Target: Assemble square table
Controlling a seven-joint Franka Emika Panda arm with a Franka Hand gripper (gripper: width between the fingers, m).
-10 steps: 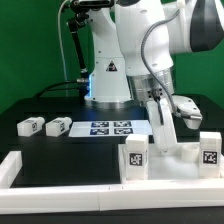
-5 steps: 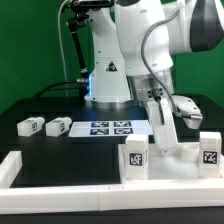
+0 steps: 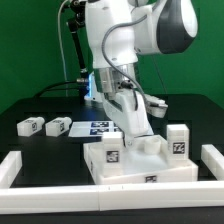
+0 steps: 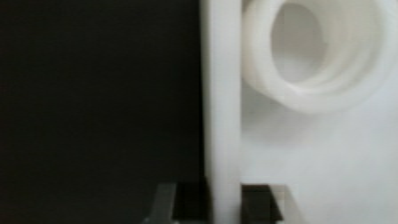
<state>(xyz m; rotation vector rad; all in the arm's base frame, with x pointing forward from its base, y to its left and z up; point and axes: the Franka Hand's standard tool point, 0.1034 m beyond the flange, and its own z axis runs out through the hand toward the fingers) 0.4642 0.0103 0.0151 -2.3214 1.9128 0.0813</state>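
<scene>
Black bench [image 3: 50, 150] with two loose legs [image 3: 30, 125] beside the marker board [image 3: 100, 127], end effector [image 4: 221, 198] clamped on the rim of the square table [image 3: 150, 166]

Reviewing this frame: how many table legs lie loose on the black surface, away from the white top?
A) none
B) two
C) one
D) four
B: a loose leg and a second loose leg lie at the exterior view's left, apart from the square table top; the other two legs stand on it.
</scene>
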